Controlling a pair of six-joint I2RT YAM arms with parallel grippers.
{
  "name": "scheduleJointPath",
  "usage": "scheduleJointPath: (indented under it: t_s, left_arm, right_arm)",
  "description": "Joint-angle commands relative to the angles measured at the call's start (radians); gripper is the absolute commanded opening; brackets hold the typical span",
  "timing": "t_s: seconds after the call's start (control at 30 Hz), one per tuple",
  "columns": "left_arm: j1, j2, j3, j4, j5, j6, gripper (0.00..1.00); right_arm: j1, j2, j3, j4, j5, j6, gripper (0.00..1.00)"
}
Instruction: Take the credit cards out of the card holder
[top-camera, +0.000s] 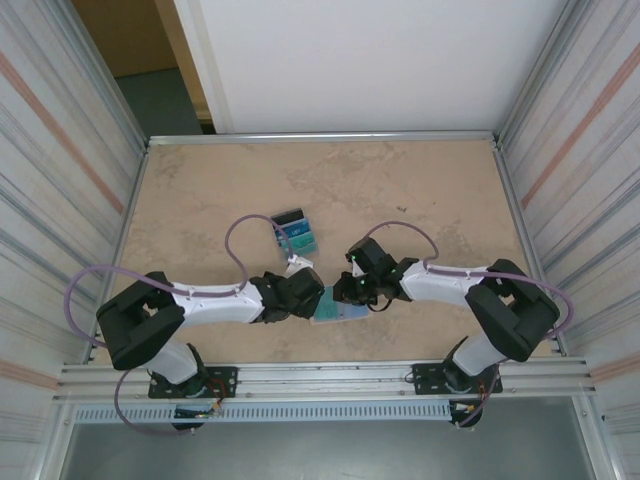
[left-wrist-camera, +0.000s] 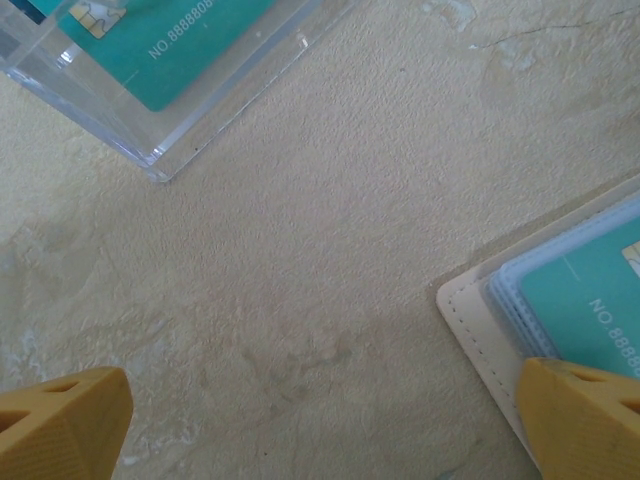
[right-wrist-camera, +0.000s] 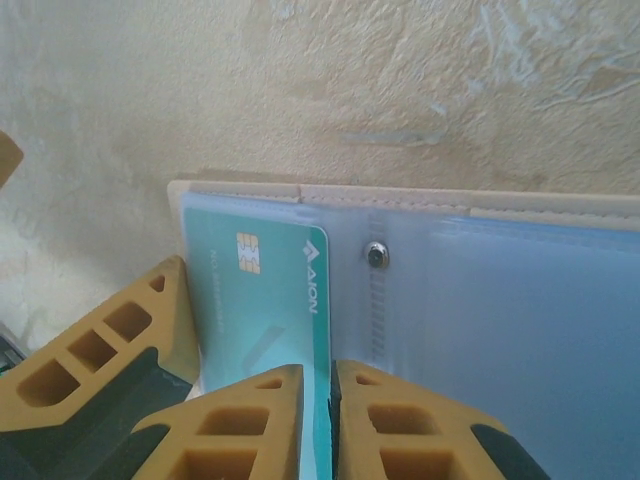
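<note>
**Card holder** (top-camera: 338, 312) lying open, pale blue faces up, on the table (top-camera: 420, 190) at the middle of its near edge, between the two grippers.

**Clear tray** (left-wrist-camera: 150, 140), with cards in it, stands farther in toward the table's middle, with bare table between it and the holder.

**Left gripper** (left-wrist-camera: 320, 425): jaws spread wide, holding nothing. One finger (left-wrist-camera: 585, 420) overlaps the holder's stitched corner, and the other is over bare table.

**Right gripper** (right-wrist-camera: 331, 420): jaws drawn almost together, closing on the long edge of the teal card (right-wrist-camera: 265, 300). The card sits in the pocket at the holder's end nearest the left gripper, beside the snap stud (right-wrist-camera: 376, 256).

**Probable faults:**
- The pinch may catch the pocket film along with the card, so the holder rises too.
- One finger on a single corner may let the holder pivot or drag.
- A grip on so thin an edge may slip.
</note>
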Motion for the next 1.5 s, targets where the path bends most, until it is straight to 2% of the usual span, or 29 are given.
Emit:
scheduleJointPath:
  t_s: [0.0, 0.57, 1.47]
  left_arm:
    - [-0.008, 0.01, 0.021, -0.038, -0.007, -0.014, 0.99]
    - [-0.01, 0.011, 0.024, -0.048, -0.014, -0.016, 0.99]
    - [-0.01, 0.009, 0.028, -0.064, -0.022, -0.016, 0.99]
  right_arm:
    - [-0.007, 0.018, 0.002, 0.029, -0.028, 0.016, 0.15]
    - [-0.013, 0.066, 0.004, 0.034, -0.024, 0.018, 0.12]
    - [-0.02, 0.046, -0.012, 0.029, -0.025, 0.028, 0.15]
